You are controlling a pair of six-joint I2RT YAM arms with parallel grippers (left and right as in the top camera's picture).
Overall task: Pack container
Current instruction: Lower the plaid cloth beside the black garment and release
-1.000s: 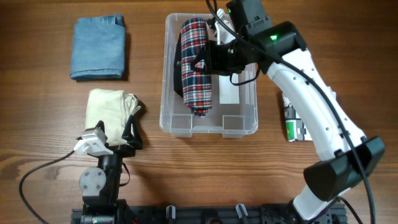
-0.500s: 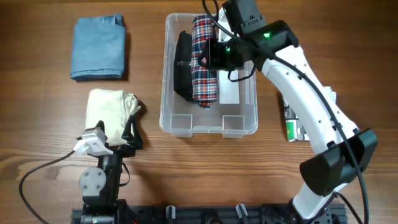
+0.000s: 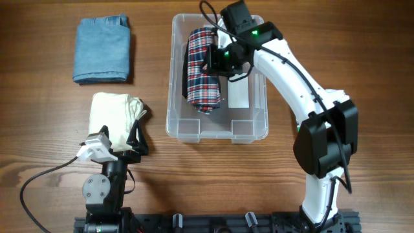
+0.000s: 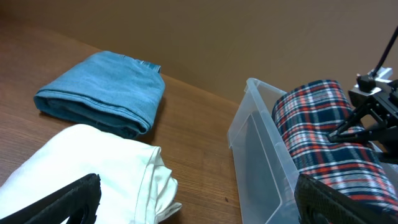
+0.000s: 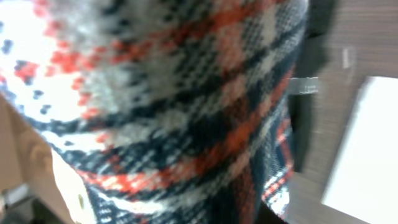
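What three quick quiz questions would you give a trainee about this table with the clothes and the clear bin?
1. True or false: the blue folded cloth lies inside the clear container.
2. Which arm's gripper holds the plaid cloth? A) left B) right
3. How many folded cloths lie on the table outside the container?
Key: 1 false; 2 B, the right gripper; 3 two, the blue one and the cream cloth.
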